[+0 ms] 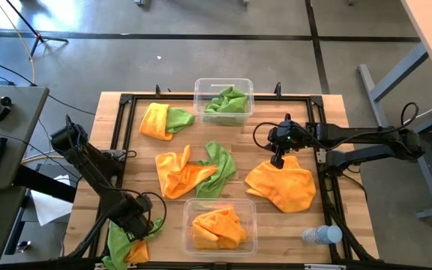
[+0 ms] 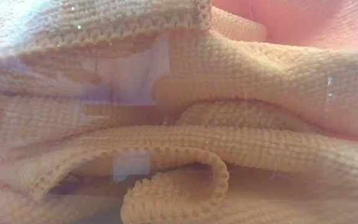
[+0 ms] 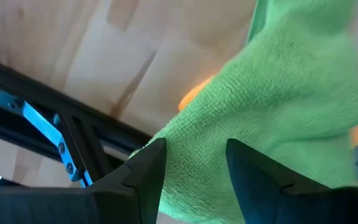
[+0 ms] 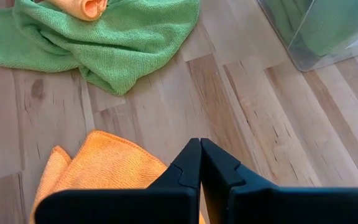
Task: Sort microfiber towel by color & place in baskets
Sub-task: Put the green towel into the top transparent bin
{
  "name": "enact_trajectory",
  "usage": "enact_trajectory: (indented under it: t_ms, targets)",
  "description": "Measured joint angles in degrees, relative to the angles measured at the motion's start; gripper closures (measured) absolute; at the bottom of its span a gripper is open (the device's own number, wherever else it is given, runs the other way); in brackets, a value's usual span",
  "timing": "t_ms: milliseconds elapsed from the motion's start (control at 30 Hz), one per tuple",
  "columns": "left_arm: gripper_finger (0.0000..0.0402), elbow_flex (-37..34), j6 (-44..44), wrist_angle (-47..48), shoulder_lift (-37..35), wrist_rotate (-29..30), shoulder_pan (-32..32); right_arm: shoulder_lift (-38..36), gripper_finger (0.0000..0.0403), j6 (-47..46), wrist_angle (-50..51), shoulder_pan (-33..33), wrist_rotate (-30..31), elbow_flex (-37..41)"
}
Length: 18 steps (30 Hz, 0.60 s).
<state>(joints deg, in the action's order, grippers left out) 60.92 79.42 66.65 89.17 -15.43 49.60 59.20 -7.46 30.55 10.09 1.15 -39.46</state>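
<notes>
At the table's near left corner lies a green towel [image 1: 118,241] [image 3: 291,93] over an orange one [image 1: 136,253]. My left gripper [image 1: 139,225] [image 3: 194,146] hangs open over it, pointing steeply down. My right gripper [image 1: 277,160] [image 4: 199,144] is shut with nothing in it, above the far edge of a spread orange towel [image 1: 280,187] [image 4: 98,171] at the right. The far basket [image 1: 198,88] holds a green towel [image 1: 227,101]. The near basket [image 1: 188,208] holds orange towels [image 1: 217,227], which fill the low view [image 2: 185,124]. My left gripper comes at the green towel from above, its open fingers [image 3: 148,168] standing on either side of a raised part of the cloth [image 3: 197,174]. Whether the tips touch the cloth I cannot tell.
An orange and a green towel [image 1: 163,120] lie at the far left, and another orange and green pair [image 1: 193,171] [image 4: 104,37] lies mid-table. A clear bottle [image 1: 321,235] lies at the near right. A black frame [image 1: 122,127] [image 3: 55,124] runs around the tabletop.
</notes>
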Motion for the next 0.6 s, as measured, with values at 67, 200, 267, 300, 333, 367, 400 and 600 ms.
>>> enact_trajectory:
  t_ms: [67,200,267,300,333,367,400,600]
  targets:
    - [0.0245,-1.2,0.0,-0.6,0.1,-1.2,0.2,0.0,0.0403,0.0,0.0,0.0,0.0,0.0]
    - [0.0262,-3.8,-0.1,-2.3,0.1,-4.3,0.5,0.0,0.0403,0.0,0.0,0.0,-0.2,0.0]
    - [0.0283,-4.7,-1.2,-4.0,0.1,-6.4,0.5,0.0,0.0403,0.0,0.0,0.0,-0.2,0.0]
    - [0.0298,-4.8,-1.7,-4.3,0.1,-6.8,0.5,0.0,0.0403,0.0,0.0,0.0,-0.2,0.0]
    - [0.0317,-4.9,-2.1,-4.3,0.1,-6.9,0.6,0.0,0.0403,0.0,0.0,0.0,-0.2,0.0]
    - [0.0340,-4.9,-2.1,-4.3,0.1,-6.9,0.7,0.0,0.0403,0.0,0.0,0.0,-0.2,0.0]
    - [0.0366,-4.9,-2.0,-4.3,0.1,-7.1,0.7,0.0,0.0403,0.0,0.0,0.0,-0.2,0.0]
    - [0.0399,-3.5,1.2,-2.7,-0.7,-9.4,0.7,0.0,0.0403,0.3,0.0,0.0,-0.2,0.0]
